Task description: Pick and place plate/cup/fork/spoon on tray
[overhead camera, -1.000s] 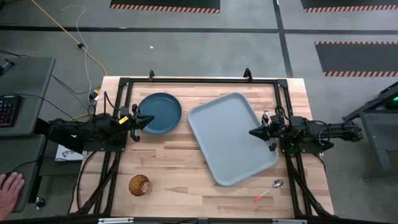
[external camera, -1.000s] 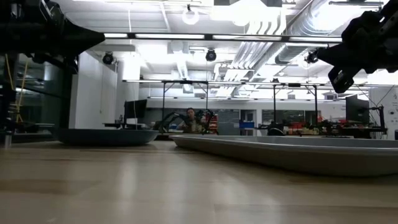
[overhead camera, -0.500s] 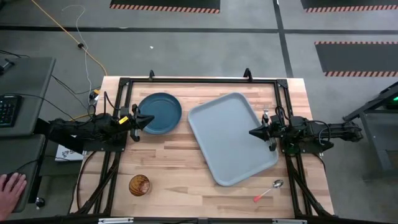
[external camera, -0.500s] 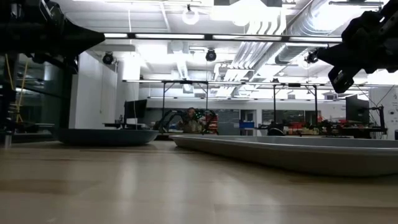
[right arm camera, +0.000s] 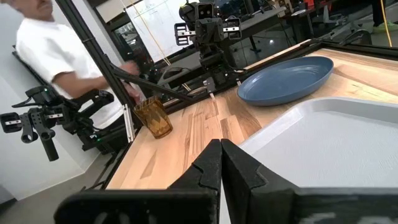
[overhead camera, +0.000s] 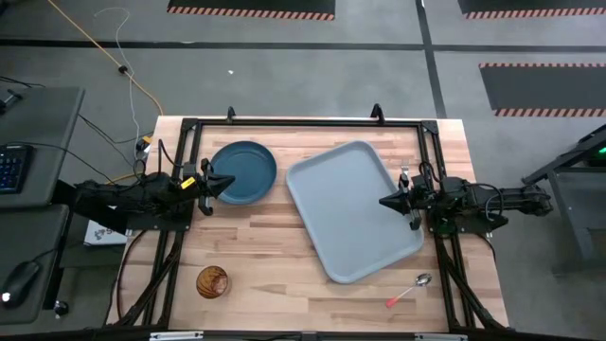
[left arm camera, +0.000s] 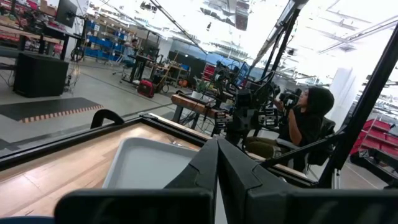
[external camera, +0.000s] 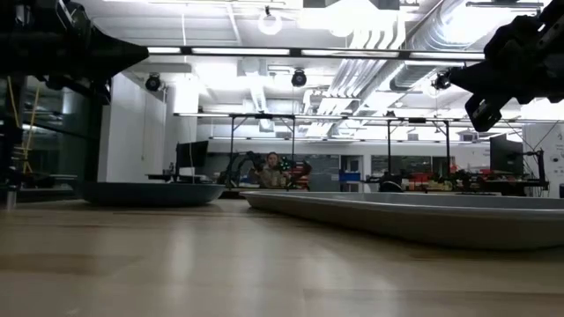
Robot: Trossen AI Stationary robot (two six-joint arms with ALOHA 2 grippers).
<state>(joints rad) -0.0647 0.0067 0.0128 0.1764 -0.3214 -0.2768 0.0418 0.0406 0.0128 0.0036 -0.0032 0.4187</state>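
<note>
Plate [overhead camera: 243, 171] lies upper left on the worktop [overhead camera: 265, 256], just right of the clenched, empty left hand [overhead camera: 227, 181], the nearer one. Tray [overhead camera: 352, 208] sits centre-right, its long axis tilted; the right hand [overhead camera: 384, 202], also clenched empty, hovers over its right edge.

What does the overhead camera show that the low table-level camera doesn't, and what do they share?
Only the high view shows the cup, the spoon and the whole tabletop, with the left gripper at the plate's edge and the right gripper over the tray. Only the low view shows the room behind, with a person seated there. Both show the plate and the tray, which lie apart.
</note>
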